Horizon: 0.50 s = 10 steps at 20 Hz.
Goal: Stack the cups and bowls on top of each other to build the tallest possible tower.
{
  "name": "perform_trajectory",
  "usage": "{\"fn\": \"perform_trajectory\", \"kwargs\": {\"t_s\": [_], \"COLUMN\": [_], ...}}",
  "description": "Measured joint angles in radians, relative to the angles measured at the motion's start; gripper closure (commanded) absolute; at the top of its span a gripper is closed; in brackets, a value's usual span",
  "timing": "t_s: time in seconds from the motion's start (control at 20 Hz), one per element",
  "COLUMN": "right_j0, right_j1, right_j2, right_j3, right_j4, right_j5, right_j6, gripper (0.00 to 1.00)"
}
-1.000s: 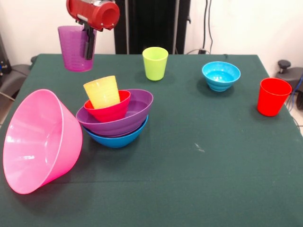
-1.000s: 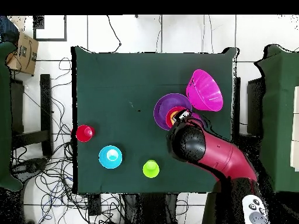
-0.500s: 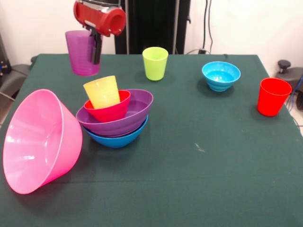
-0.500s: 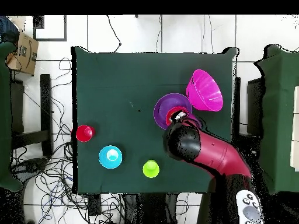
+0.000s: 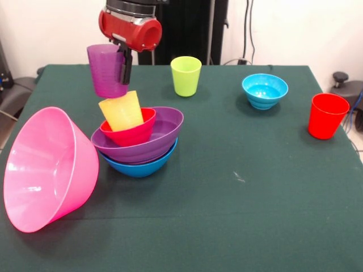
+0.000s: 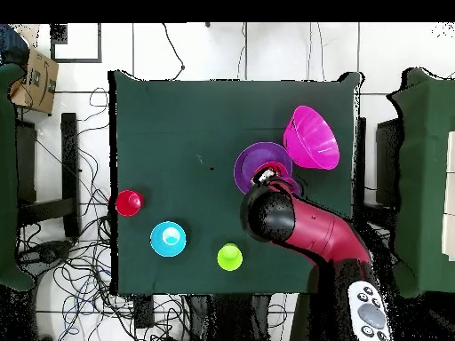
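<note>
My gripper is shut on the rim of the translucent purple cup and holds it in the air, its base just above the yellow cup. The yellow cup leans in the small red bowl, which sits in the large purple bowl on the medium blue bowl; this is the tower. In the overhead view the arm hides the gripper and most of the tower; the purple bowl shows. Standing apart are the lime green cup, red cup and light blue bowl.
The very large pink bowl lies tipped on its side at the left, close beside the tower, its mouth facing the front left corner. In the overhead view it lies near the table's right edge. Cables trail on the floor around the table.
My gripper has carried the purple cup rightward and lower in the front view, from left of the tower to just over the yellow cup. The other cups and bowls have not moved.
</note>
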State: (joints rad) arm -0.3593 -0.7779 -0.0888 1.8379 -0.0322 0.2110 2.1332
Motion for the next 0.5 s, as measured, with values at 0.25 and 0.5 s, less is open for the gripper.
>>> {"fn": "perform_trajectory", "kwargs": {"t_s": [0.25,0.5], "right_j0": [-0.002,-0.012], "right_j1": [0.0,0.006], "right_j2": [0.0,0.0], "right_j3": [0.0,0.0], "right_j4": [0.0,0.0], "right_j5": [-0.01,-0.015], "right_j6": [0.0,0.0], "gripper": [1.0,1.0]}}
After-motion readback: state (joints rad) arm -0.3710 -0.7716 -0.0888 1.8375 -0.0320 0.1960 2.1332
